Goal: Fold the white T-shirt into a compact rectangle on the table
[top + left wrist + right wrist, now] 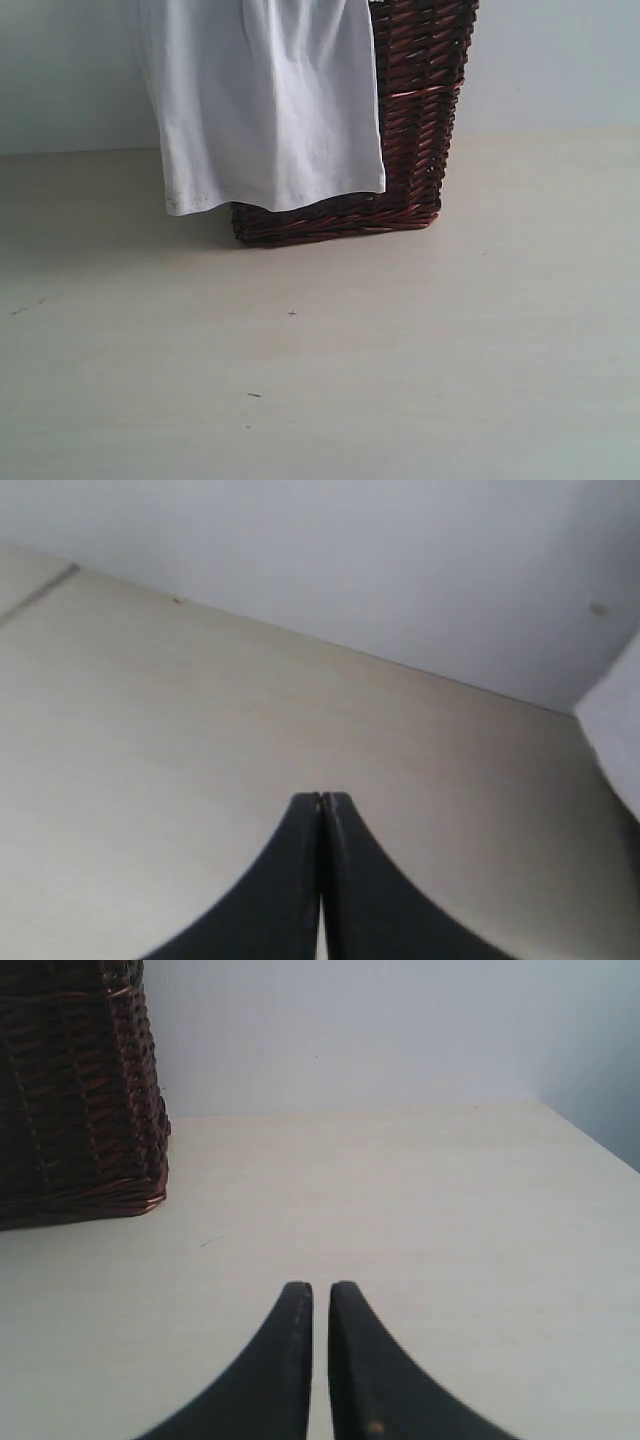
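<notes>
The white T-shirt (265,110) hangs down over the front of a dark brown wicker basket (420,120), its hem just above the table (400,350). No lettering or red band shows. Neither gripper appears in the exterior view. In the left wrist view my left gripper (321,798) is shut, its black fingertips touching with nothing between them, over bare table; a white edge of the shirt (615,720) shows at the side. My right gripper (320,1288) is shut down to a thin slit and holds nothing, some way from the basket (75,1090).
The basket stands at the back of the table against a pale wall (550,60). A few small dark specks (291,313) lie on the tabletop in front of it. The table's far corner meets the wall in the right wrist view.
</notes>
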`<state>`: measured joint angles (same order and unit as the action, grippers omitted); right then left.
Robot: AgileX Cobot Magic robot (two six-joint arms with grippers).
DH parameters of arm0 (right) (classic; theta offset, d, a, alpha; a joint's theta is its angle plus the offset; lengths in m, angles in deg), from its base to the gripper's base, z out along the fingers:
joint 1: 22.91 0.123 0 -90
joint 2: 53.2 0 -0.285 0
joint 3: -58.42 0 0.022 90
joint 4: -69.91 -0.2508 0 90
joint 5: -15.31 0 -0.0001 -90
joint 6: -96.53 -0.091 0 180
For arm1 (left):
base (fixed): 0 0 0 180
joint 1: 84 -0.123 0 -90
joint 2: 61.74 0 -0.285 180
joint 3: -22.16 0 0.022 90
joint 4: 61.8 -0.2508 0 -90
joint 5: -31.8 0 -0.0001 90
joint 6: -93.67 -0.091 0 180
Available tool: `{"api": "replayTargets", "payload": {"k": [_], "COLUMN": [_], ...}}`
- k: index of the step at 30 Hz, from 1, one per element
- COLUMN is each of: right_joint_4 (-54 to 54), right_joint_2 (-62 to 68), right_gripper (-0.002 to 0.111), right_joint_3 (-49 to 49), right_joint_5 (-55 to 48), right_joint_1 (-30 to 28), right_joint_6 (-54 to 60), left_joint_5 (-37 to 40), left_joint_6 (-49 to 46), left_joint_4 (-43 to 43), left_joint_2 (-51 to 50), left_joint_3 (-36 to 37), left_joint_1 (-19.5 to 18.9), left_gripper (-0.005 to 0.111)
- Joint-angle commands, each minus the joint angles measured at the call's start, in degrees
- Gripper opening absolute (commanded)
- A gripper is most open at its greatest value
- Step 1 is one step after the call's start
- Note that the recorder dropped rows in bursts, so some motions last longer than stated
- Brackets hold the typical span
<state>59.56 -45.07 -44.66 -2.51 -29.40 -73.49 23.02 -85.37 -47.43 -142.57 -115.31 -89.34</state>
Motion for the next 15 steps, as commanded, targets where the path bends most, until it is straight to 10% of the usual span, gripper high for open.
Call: {"api": "replayTargets", "payload": {"k": [1, 11, 15], "right_joint_4": [-0.09, -0.09, -0.09], "right_joint_2": [-0.35, -0.35, -0.35], "right_gripper": [0.007, 0.007, 0.007], "right_joint_3": [0.30, 0.30, 0.30], "right_joint_5": [0.34, 0.34, 0.34], "right_joint_1": [0.19, 0.19, 0.19], "right_joint_6": [0.30, 0.30, 0.30], "left_joint_5": [6.15, 18.86, 19.15], "left_joint_6": [5.87, 2.24, 0.95], "left_joint_4": [-1.92, -1.37, -1.61], "left_joint_2": [0.33, 0.33, 0.21], "left_joint_3": [-3.79, -8.31, -9.39], "left_joint_1": [6.98, 31.12, 33.86], "left_gripper": [0.000, 0.000, 0.000]}}
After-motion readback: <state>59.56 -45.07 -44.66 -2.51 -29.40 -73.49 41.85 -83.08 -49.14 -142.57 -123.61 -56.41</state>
